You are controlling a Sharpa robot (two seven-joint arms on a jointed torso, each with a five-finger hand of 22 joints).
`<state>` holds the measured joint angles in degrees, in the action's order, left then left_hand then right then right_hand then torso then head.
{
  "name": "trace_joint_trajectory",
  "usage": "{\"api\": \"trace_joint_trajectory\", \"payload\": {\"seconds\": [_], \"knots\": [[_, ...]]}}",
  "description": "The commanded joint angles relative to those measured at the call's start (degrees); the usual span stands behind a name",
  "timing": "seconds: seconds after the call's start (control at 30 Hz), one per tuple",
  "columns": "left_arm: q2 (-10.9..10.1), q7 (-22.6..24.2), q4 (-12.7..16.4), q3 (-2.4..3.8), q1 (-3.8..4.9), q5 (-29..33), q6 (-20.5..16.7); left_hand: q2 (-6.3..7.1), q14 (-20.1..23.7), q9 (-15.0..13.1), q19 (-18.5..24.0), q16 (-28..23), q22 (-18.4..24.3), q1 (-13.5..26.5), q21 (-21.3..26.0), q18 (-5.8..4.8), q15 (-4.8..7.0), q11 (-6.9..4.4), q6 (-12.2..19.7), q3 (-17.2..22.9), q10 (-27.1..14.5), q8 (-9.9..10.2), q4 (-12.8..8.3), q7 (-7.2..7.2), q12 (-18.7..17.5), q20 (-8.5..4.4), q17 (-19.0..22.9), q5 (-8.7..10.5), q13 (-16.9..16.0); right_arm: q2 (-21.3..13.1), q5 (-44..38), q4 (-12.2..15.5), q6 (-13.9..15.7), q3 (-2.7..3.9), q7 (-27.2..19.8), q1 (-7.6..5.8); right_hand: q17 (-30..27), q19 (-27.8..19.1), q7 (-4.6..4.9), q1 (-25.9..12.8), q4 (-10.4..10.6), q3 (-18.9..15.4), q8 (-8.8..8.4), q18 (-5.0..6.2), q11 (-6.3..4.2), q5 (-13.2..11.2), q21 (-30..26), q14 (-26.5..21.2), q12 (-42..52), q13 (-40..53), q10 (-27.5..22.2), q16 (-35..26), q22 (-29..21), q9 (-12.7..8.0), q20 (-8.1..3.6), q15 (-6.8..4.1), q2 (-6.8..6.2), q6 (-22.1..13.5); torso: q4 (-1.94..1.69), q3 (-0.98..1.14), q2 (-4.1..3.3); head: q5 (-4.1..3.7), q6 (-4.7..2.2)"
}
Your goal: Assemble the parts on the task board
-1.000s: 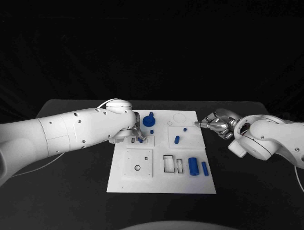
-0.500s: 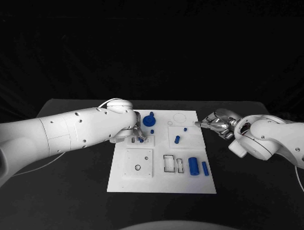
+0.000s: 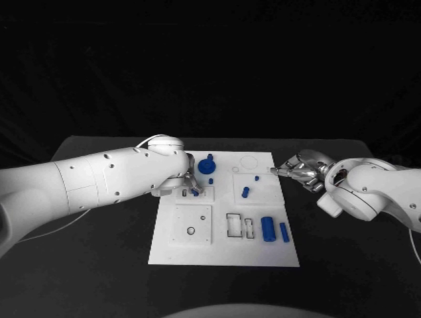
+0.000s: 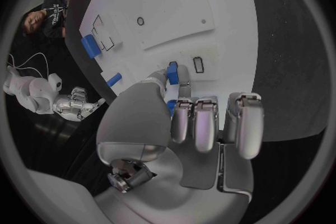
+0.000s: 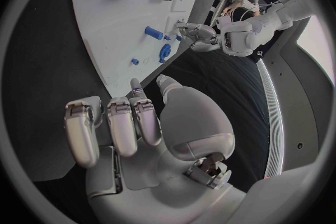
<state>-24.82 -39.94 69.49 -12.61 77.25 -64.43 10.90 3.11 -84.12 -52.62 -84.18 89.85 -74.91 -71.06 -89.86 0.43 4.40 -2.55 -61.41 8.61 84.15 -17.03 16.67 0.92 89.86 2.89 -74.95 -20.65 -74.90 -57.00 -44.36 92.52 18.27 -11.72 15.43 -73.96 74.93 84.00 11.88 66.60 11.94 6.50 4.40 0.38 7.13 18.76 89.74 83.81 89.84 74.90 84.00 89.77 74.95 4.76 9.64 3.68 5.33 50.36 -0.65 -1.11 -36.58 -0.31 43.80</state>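
Little has shifted since the earlier frames: both arms hold nearly the same stations, the left hand only settling slightly at the far left part of the task board.

Left hand: it pinches a small blue part between thumb and a fingertip, a little above the board beside a small rectangular slot. My judgement is that the part is being seated there, hence the low, close posture.

Right hand: it waits at the board's right edge, fingers curled in, nothing visibly held, presumably standing clear.

Board: white, flat, matte plate with outlined recesses, lying on the black desk. A blue knob-like piece stands at the far side; two blue cylinders lie side by side near the right edge. All parts look like smooth, hard plastic.
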Motion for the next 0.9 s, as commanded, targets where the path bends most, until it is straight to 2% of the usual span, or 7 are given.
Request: {"api": "trace_joint_trajectory", "payload": {"seconds": [0.03,0.37,0.57,0.73,0.9], "knots": [[0.1,-5.0,0.0,-0.01,-0.04,-0.3,1.5,0.0,-5.9,0.0,-5.8,0.1,-15.1,0.4,-0.1,-0.43,-0.06,0.29,-0.5,-0.1,5.9,0.3,-0.1,-0.02,0.1,0.18,-15.1,0.21,-15.1,0.0,-0.5,0.0,-0.9,-0.01,0.2,0.03,15.1,6.0,-0.08,0.6,0.0,-0.2,0.21,-0.38,0.55,0.3,0.3,6.2,0.2,15.1,6.0,0.2,15.1,0.1,0.57,0.38,-0.14,-0.4,0.01,-0.02,0.01,-0.06,0.02],[0.0,-4.9,-0.2,-0.01,-0.04,0.0,1.7,-0.14,-5.9,0.0,-5.8,0.1,-15.1,-0.1,-0.1,-0.43,-0.05,0.21,-0.5,0.1,5.9,0.3,-0.2,-0.11,0.1,0.21,-15.1,0.24,-15.1,0.0,-0.5,0.0,-0.9,-0.01,0.2,0.03,15.1,6.0,-0.09,0.6,0.0,-0.2,0.21,-0.38,0.55,0.3,0.3,6.2,0.2,15.1,6.0,0.2,15.1,0.1,0.57,0.38,-0.13,-0.4,-0.09,0.01,0.0,-0.04,0.06],[0.1,-4.8,-0.2,-0.01,-0.04,0.1,1.8,-0.11,-5.9,0.0,-5.8,0.1,-15.1,-0.1,-0.1,-0.43,-0.06,0.22,-0.5,0.1,5.9,0.4,-0.1,-0.05,0.1,0.22,-15.1,0.3,-15.1,0.0,-0.5,0.0,-0.9,-0.01,0.2,0.03,15.1,6.0,-0.09,0.6,0.0,-0.2,0.21,-0.38,0.55,0.3,0.3,6.2,0.2,15.1,6.0,0.2,15.1,0.1,0.57,0.38,-0.13,-0.4,0.01,-0.03,0.02,-0.02,0.19],[0.1,-4.7,-0.3,-0.01,-0.04,0.2,2.0,0.28,-5.9,0.1,-5.8,0.1,-15.1,2.1,-0.1,-0.43,-0.21,0.53,-0.5,-1.2,5.9,0.9,0.2,0.29,0.1,0.24,-15.1,0.74,-15.1,0.0,-0.5,0.0,-0.9,-0.01,0.2,0.03,15.1,6.0,-0.09,0.6,0.0,-0.2,0.21,-0.38,0.55,0.3,0.3,6.2,0.2,15.1,6.0,0.2,15.1,0.1,0.57,0.38,-0.13,-0.4,-0.02,-0.01,0.0,-0.05,0.15],[0.1,-4.6,-0.3,-0.01,-0.05,0.3,2.1,1.67,-5.9,0.2,-5.8,0.1,-15.1,7.0,-0.1,-0.43,-0.46,0.83,-1.0,-4.5,5.9,1.3,0.3,0.6,0.1,0.3,-15.1,5.54,-15.1,0.0,-0.5,0.0,-0.9,-0.01,0.2,0.03,15.1,6.0,-0.09,0.6,0.0,-0.2,0.21,-0.38,0.55,0.3,0.3,6.2,0.2,15.1,6.0,0.2,15.1,0.1,0.57,0.38,-0.13,-0.4,-0.02,0.01,-0.01,-0.03,0.15]]}}
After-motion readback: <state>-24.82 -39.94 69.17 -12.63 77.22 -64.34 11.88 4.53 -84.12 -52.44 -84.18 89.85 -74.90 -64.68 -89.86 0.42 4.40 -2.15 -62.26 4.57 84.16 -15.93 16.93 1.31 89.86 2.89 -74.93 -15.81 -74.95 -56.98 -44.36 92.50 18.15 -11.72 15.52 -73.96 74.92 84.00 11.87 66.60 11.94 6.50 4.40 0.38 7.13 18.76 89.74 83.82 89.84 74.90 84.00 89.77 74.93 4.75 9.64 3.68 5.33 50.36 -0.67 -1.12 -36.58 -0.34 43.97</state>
